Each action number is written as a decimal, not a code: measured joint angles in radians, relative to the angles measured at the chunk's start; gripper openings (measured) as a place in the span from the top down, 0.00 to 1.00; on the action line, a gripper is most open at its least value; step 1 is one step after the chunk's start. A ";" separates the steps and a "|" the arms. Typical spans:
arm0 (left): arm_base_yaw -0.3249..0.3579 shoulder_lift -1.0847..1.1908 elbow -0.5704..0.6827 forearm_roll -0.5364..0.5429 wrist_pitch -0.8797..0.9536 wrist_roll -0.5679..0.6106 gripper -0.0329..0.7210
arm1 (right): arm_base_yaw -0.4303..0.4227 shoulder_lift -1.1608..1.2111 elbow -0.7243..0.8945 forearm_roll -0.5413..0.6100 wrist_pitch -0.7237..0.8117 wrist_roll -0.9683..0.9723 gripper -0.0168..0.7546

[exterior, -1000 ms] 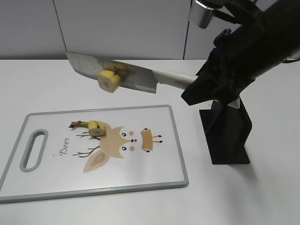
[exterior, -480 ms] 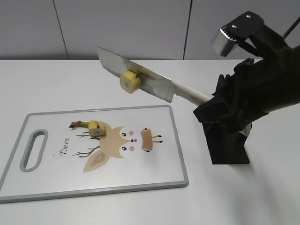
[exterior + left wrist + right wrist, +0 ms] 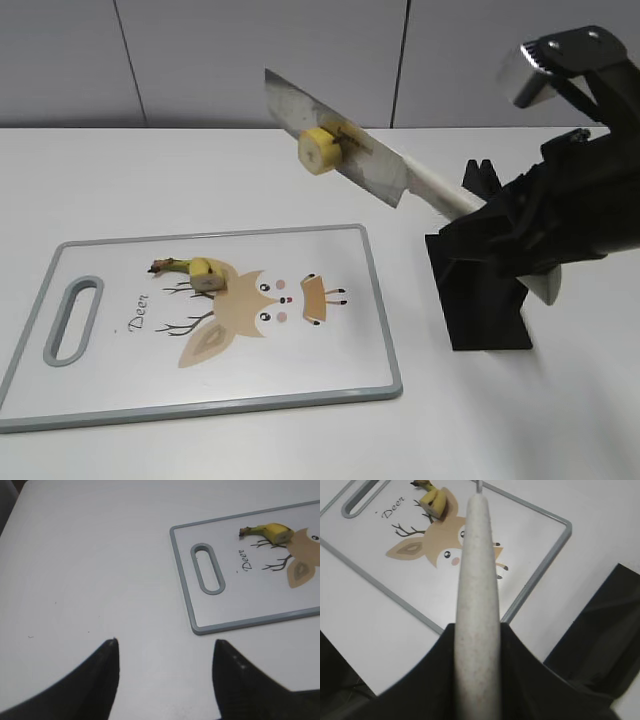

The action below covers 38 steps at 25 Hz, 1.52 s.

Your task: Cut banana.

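Note:
My right gripper (image 3: pixel 500 225) is shut on the pale handle (image 3: pixel 477 605) of a knife (image 3: pixel 340 150) and holds it raised, blade pointing up-left. A cut banana piece (image 3: pixel 320 150) sticks to the blade. The banana stem end (image 3: pixel 195 270) lies on the white cutting board (image 3: pixel 330 370) and also shows in the left wrist view (image 3: pixel 270 531) and the right wrist view (image 3: pixel 432 499). The board has a deer print. My left gripper (image 3: pixel 165 652) is open and empty over bare table, left of the board (image 3: pixel 200 627).
A black knife stand (image 3: pixel 485 300) sits right of the board, just under my right arm; its dark side shows in the right wrist view (image 3: pixel 600 625). A grey wall runs behind the white table (image 3: pixel 100 180).
My right gripper has carried the knife to the right, with the banana piece still stuck to the blade. The piece on the board has not moved.

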 joint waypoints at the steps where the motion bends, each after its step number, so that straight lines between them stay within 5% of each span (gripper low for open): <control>1: 0.000 0.000 0.002 0.000 -0.005 0.000 0.22 | 0.000 -0.012 0.008 -0.024 -0.005 0.037 0.75; 17: 0.000 -0.008 0.043 0.012 -0.127 -0.003 0.22 | 0.000 -0.201 0.019 -0.667 0.061 0.963 0.75; 25: 0.000 -0.008 0.044 0.012 -0.129 -0.003 0.23 | 0.000 -0.230 0.071 -0.756 0.073 1.156 0.75; 38: 0.000 -0.008 0.044 0.012 -0.130 -0.003 0.24 | 0.000 -0.208 0.159 -0.775 -0.069 1.181 0.75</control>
